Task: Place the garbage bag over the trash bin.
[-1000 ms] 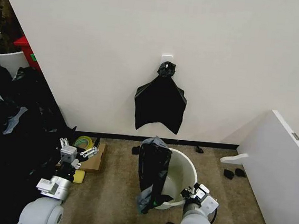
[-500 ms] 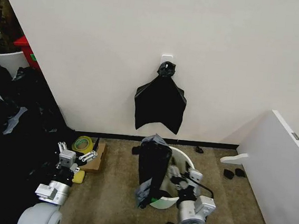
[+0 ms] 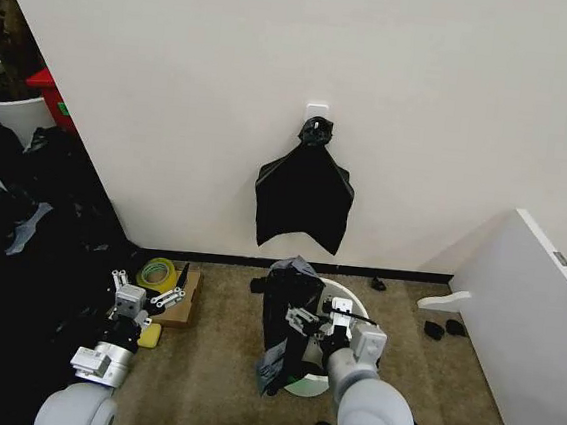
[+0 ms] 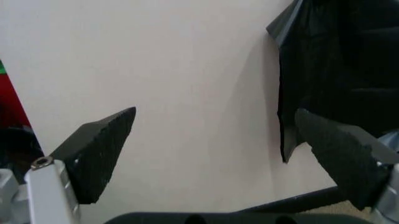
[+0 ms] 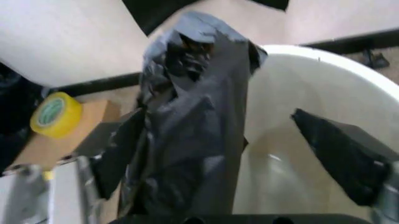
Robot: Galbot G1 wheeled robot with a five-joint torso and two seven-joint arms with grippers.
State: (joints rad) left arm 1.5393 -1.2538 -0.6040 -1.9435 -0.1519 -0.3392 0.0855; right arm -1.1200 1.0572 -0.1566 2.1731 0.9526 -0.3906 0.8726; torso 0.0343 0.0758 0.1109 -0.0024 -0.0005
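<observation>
Risen to the trash bin (image 3: 347, 301), right gripper (image 3: 305, 327) straddles draped garbage bag (image 3: 289, 314).

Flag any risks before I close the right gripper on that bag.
The garbage bag hangs bunched over one side of the trash bin; pulling could slide it off. The open right gripper straddles it at the rim, so one finger may catch the bin wall and tip it.

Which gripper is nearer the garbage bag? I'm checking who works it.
Right. The right gripper is at the garbage bag over the trash bin; the left gripper sits well off to its left.
</observation>
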